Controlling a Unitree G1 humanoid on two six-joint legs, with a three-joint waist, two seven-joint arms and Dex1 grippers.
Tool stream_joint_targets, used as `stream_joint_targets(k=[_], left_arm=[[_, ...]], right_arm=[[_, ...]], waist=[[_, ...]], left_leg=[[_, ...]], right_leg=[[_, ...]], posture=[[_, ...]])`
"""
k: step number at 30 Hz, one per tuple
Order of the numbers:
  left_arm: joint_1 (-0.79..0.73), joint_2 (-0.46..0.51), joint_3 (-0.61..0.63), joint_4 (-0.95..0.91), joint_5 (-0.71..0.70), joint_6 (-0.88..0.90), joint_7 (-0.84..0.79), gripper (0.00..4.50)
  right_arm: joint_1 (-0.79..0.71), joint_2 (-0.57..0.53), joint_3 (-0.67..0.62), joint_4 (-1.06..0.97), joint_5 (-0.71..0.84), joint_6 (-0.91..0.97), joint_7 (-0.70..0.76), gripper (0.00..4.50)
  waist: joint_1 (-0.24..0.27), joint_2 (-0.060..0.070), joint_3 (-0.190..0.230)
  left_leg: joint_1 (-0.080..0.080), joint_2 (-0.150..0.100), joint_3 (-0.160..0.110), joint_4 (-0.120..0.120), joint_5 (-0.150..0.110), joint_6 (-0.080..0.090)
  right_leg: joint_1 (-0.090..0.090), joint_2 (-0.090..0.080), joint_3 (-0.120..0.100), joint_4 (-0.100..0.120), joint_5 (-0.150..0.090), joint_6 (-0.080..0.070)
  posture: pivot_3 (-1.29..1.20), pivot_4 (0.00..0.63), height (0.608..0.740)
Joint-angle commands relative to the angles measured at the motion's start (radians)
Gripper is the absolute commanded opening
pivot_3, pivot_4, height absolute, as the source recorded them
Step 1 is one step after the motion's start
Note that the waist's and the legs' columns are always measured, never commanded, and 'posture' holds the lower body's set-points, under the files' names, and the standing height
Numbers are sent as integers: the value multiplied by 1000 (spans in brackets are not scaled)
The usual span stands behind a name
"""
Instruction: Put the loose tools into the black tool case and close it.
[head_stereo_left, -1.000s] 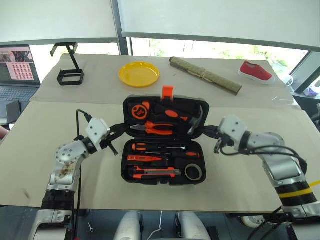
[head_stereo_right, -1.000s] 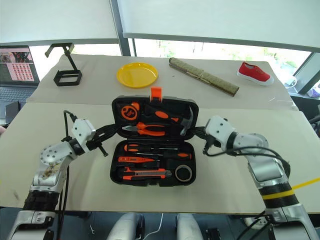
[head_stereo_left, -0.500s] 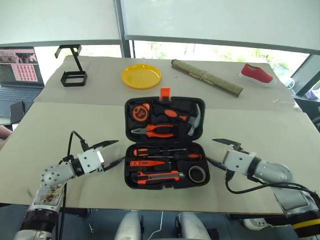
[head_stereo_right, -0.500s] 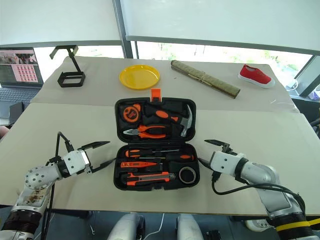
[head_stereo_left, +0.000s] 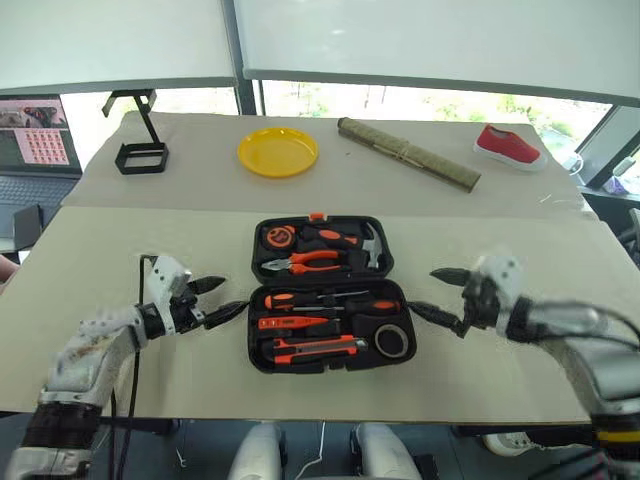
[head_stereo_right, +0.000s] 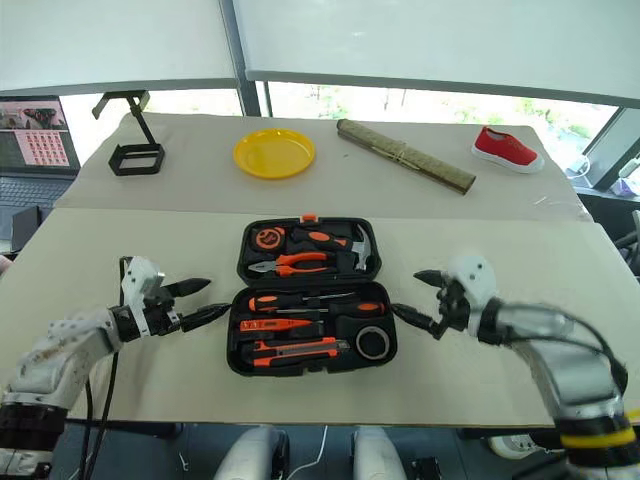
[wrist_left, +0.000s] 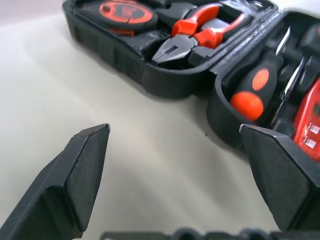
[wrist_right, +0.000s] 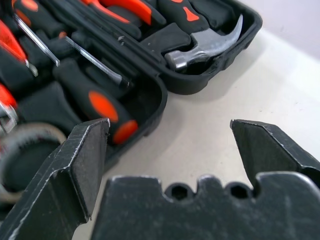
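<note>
Both grippers, left (head_stereo_left: 215, 298) and right (head_stereo_left: 437, 293), gape empty beside the tool-filled open black tool case (head_stereo_left: 325, 300).

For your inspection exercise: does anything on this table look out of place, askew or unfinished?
Nothing is spilled or damaged. The black tool case lies open with its tools seated in their slots, lid unclosed. One oddity: a red shoe sits on the far table.

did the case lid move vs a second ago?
Yes. The lid looked tilted up then; now it looks foreshortened, its orange latch nearer the fixed base, apparently laid back flat. Both grippers stand open beside the case.
</note>
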Motion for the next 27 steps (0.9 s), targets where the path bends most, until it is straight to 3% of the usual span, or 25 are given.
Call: stream_joint_targets(k=[1, 8, 17, 20, 27], left_arm=[[-137, -14, 32, -41, -105, 302, 114, 4493], [-335, -96, 32, 31, -81, 609, 331, 4493], [-381, -185, 56, 45, -30, 680, 457, 4493], [-391, -209, 67, 59, -18, 686, 480, 4500], [-418, -232, 17, 100, 17, 706, 470, 2366]], right_arm=[[-189, -12, 47, 48, 49, 316, -43, 4500], [-526, 135, 168, 317, -20, 536, -129, 4500], [-706, 233, 287, 585, -161, 526, -143, 4500], [-725, 224, 339, 626, -190, 550, -111, 3765], [-757, 248, 339, 716, -221, 582, -113, 1440]], waist=[[3, 0, 0], [-2, -1, 1], [3, -1, 1], [3, -1, 1], [6, -1, 0]], left_leg=[[0, 0, -1, 0, 0, 0], [-3, -1, -3, 0, 0, 0], [-6, -3, -2, -1, 0, 0], [-6, -3, -2, -1, 0, 0], [-3, -4, -3, -1, 0, -1]], right_leg=[[1, 0, 0, 0, 0, 0], [-2, 2, 0, -1, 0, 0], [-6, 0, -1, 0, 0, 0], [-6, -2, -1, 1, 0, 0], [-2, -2, -2, 0, 0, 0]], posture=[[0, 150, 740], [0, 150, 740], [0, 150, 740], [0, 150, 740], [0, 150, 740]])
